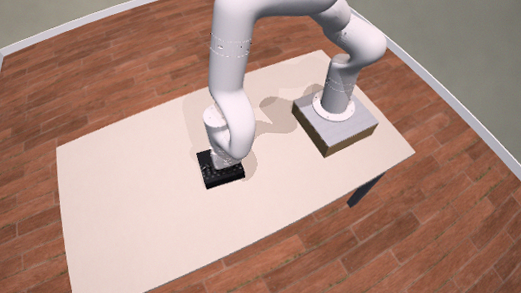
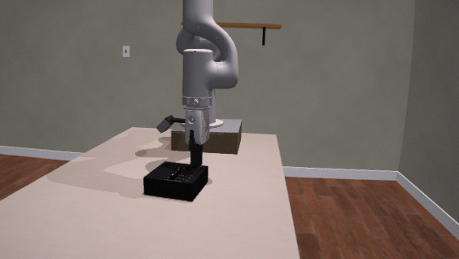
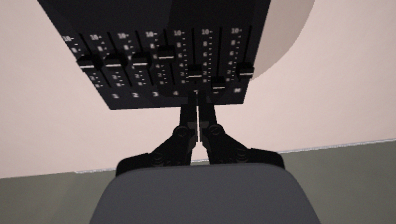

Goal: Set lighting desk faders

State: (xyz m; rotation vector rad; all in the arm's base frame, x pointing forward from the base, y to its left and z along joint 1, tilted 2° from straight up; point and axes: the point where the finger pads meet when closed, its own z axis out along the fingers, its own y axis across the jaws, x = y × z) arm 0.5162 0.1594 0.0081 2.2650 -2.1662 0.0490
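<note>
The black lighting desk (image 2: 176, 180) stands on its feet in the middle of the table and also shows in the top view (image 1: 219, 170). In the wrist view its row of faders faces me. The channel 4 cap (image 3: 166, 53) stands highest of the row. The channel 5 cap (image 3: 194, 75) sits lower on its scale. My gripper (image 3: 197, 101) is shut and empty. Its tips point down at the near end of the channel 5 slot, just below that cap. From the side the fingers (image 2: 195, 162) reach the desk's top at its far right.
The arm's base block (image 1: 335, 122) stands at the back of the table. The other fader caps sit in a rough line left of channel 4, with two more (image 3: 218, 86) right of channel 5. The table edge lies right of the desk.
</note>
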